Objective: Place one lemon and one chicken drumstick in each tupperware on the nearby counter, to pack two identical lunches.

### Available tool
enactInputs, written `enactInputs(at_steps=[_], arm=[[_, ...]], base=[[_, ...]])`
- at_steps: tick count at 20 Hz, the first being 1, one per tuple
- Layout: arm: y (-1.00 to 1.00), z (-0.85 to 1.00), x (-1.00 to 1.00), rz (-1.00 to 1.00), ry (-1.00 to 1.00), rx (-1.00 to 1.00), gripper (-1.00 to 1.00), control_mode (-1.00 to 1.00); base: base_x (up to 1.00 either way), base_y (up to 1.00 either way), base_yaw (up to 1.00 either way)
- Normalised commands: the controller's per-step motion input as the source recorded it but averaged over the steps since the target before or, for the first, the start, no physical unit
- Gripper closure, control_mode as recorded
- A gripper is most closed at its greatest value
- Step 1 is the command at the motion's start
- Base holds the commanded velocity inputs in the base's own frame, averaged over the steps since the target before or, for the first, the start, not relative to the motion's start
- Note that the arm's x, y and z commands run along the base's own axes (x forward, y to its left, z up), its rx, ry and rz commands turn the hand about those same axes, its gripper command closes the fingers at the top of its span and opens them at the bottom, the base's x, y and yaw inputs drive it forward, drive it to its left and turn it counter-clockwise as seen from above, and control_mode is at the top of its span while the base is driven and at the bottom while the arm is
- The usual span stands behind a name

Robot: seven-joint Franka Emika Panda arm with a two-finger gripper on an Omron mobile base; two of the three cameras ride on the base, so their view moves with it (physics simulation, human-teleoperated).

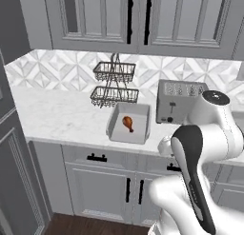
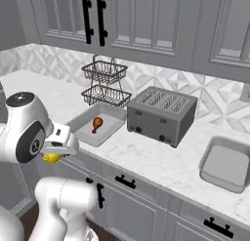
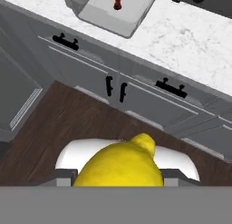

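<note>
Hand view shows my claw [image 3: 118, 182] closed on a lemon [image 3: 122, 166], carried off the counter [image 2: 161, 159]. Ahead of it, one tupperware [image 2: 78, 124] holds a drumstick [image 2: 96, 124]; beyond, the second tupperware [image 2: 215, 179] is empty. I judge three items remain unplaced.

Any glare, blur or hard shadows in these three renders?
Left base view: flat, even light, no glare on the counter. Right base view: soft, faint shadow under the toaster. Hand view: the lemon looms large and slightly soft at the gripper.

Toaster [image 2: 161, 114] beside wire basket rack [image 2: 105, 84]
</note>
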Motion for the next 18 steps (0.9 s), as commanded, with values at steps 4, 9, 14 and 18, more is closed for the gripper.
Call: enactInputs(at_steps=[4,9,14,18], arm=[[0.00,0.00,0.00,0.00,0.00,0.00,1.00,1.00],[0.00,0.00,0.00,0.00,0.00,0.00,1.00,1.00],[0.00,0.00,0.00,0.00,0.00,0.00,1.00,1.00],[0.18,0.00,0.68,-0.01,0.00,-0.01,1.00,-1.00]], base=[[0.84,0.01,-0.13],[0.46,0.01,-0.06],[0.25,0.03,-0.03],[0.12,0.03,-0.01]])
